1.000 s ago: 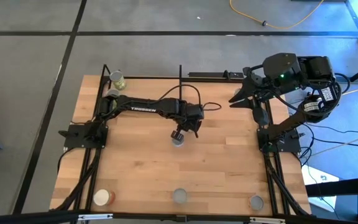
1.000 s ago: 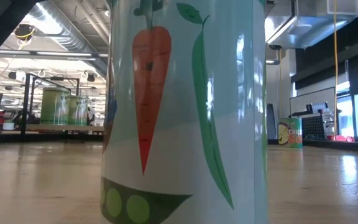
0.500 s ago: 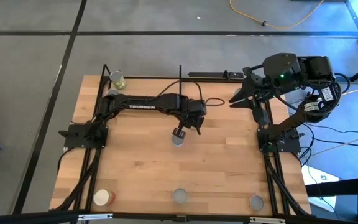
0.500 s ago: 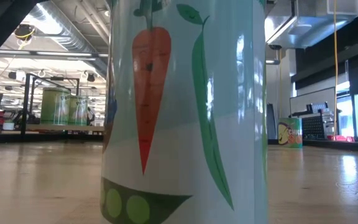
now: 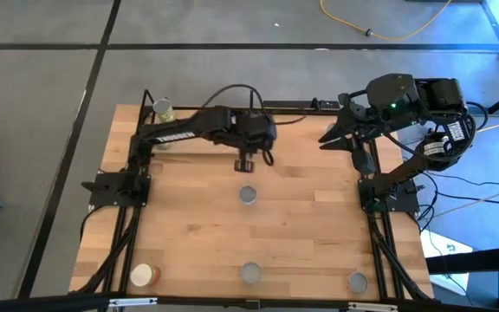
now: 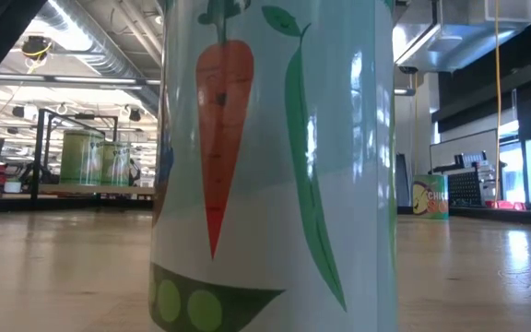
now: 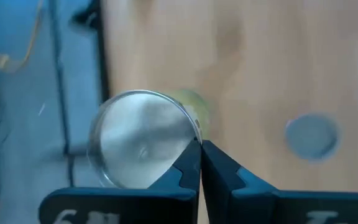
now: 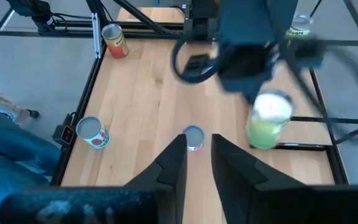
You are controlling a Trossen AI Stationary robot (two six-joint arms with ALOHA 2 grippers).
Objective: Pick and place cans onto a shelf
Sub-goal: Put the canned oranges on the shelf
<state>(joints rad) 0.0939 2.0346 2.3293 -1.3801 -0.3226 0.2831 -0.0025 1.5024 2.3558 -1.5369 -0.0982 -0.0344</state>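
Note:
My left gripper (image 5: 248, 162) is over the far middle of the table, close to the shelf (image 5: 199, 111), a board framed by black rods and posts at the far left. It is above a green-yellow can (image 7: 143, 137), which also shows under the blurred arm in the right wrist view (image 8: 269, 124). A grey-blue can (image 5: 248, 195) stands on its base at the table's middle. Another green-yellow can (image 5: 163, 110) stands at the shelf's left end. My right gripper (image 8: 197, 152) is open and empty above the far right (image 5: 338, 139). My left gripper has its fingertips (image 7: 190, 163) toward the can's silvery top (image 7: 191, 132), coming from above. Whether the can's wall lies between the fingers cannot be told. The can is upright below the gripper, with its label (image 8: 265, 134) showing.
Three more cans stand along the near edge: a red-orange one (image 5: 143, 275), a middle one (image 5: 250, 274) and a right one (image 5: 356, 281). The middle one's carrot-and-pea label (image 6: 275, 166) fills the low view. Black frame rods run along both table sides.
My left gripper has gone toward the table's far edge and the shelf, away from the grey-blue can in the middle, which has stayed where it was. The arm's elbow has swung toward the far edge with it.

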